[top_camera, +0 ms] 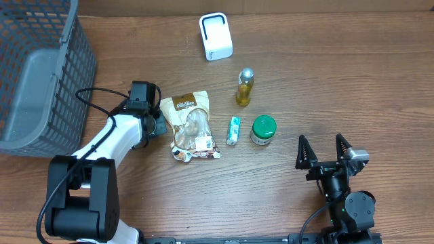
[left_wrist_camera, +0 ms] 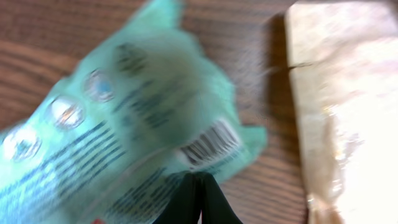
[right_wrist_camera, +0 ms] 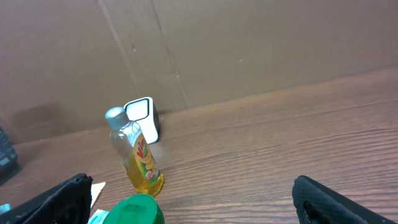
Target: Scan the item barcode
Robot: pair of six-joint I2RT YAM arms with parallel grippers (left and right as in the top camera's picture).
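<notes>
In the left wrist view a teal packet (left_wrist_camera: 124, 124) fills the left of the frame, blurred and very close, its barcode (left_wrist_camera: 210, 144) facing the camera. My left gripper (left_wrist_camera: 198, 179) is shut, its black fingertips pinched together on the packet's lower edge. From overhead the left gripper (top_camera: 154, 126) sits at the left edge of a brown snack pouch (top_camera: 190, 126), and the held packet is hidden under it. The white scanner (top_camera: 215, 36) stands at the back of the table. My right gripper (top_camera: 320, 140) is open and holds nothing at the front right.
A grey basket (top_camera: 41, 81) stands at the far left. A yellow bottle (top_camera: 245, 87), a green-lidded jar (top_camera: 264, 129) and a small teal pack (top_camera: 233, 130) lie mid-table. The bottle (right_wrist_camera: 138, 154), jar lid (right_wrist_camera: 134, 210) and scanner (right_wrist_camera: 142, 118) show in the right wrist view.
</notes>
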